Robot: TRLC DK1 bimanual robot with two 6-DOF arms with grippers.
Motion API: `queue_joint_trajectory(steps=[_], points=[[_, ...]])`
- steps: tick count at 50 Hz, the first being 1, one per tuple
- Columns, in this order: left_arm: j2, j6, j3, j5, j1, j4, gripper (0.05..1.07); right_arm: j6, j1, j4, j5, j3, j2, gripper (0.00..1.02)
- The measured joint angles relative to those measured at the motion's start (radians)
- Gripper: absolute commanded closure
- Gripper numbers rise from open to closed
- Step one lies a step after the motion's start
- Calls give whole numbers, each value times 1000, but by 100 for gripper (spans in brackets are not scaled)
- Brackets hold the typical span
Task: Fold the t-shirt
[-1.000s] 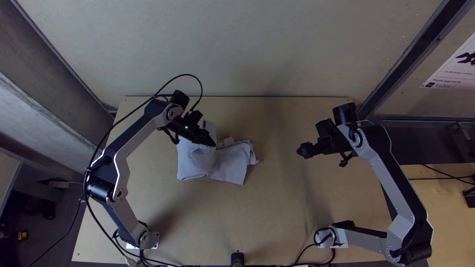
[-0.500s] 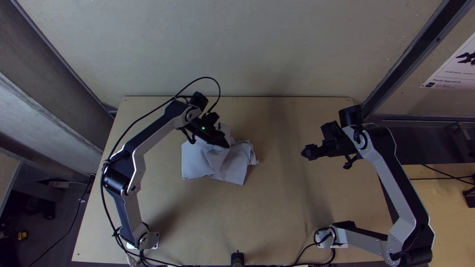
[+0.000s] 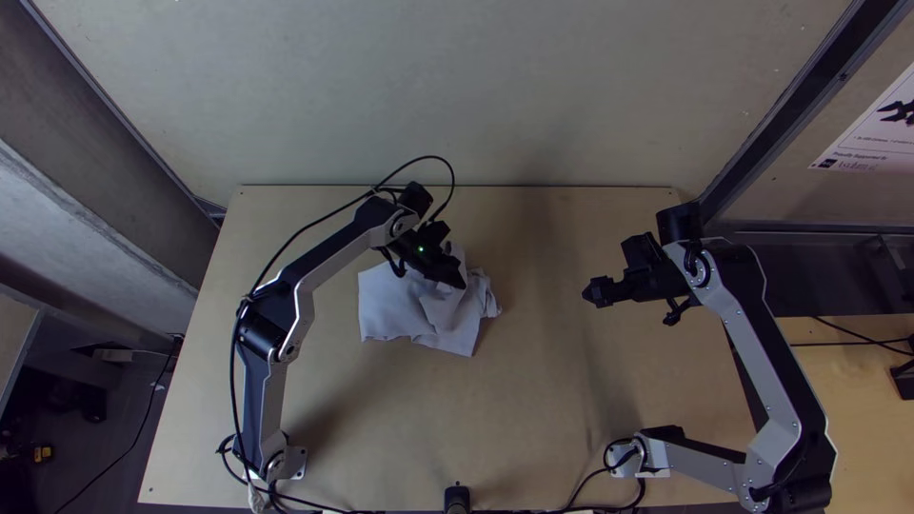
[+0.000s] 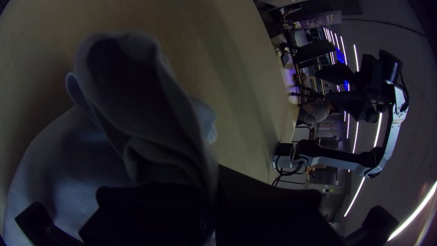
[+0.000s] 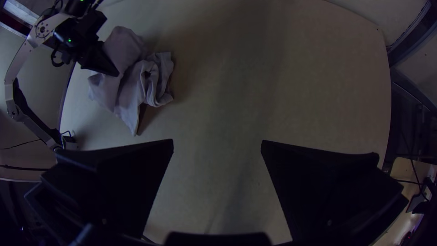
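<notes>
The t-shirt is on the wooden table, a bit to the left of the middle. One side of it lies quite flat, and the other side is all bunched up. The left gripper is at the far side of the bunched part, and its black fingers pinch some of the cloth between them. A soft flap pokes up out of that pinch. I can't tell if it is a sleeve or some other part. The left gripper probably holds on there so it can pull that part over the rest and make a fold. The right gripper is well apart from the shirt, over the table. Its two fingers are spread wide, with nothing between them. It is maybe kept away so it won't bump the cloth. If the pinch lets go too soon, the flap could flop down in a messy lump.
</notes>
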Motion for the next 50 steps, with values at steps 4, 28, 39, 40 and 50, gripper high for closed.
queue_joint_trajectory(steps=[4,28,39,40,50], points=[[27,0,1,2,-2,3,104,0,0,0,0,0,-2,14],[108,0,44,10,-20,38,10,0,0,0,0,0,-6,14],[108,-4,48,11,-37,38,10,0,0,0,0,0,-6,14],[108,-5,49,12,-37,38,10,1,0,0,0,0,-6,14],[97,-26,65,16,-36,26,10,1,0,0,0,0,-12,13]])
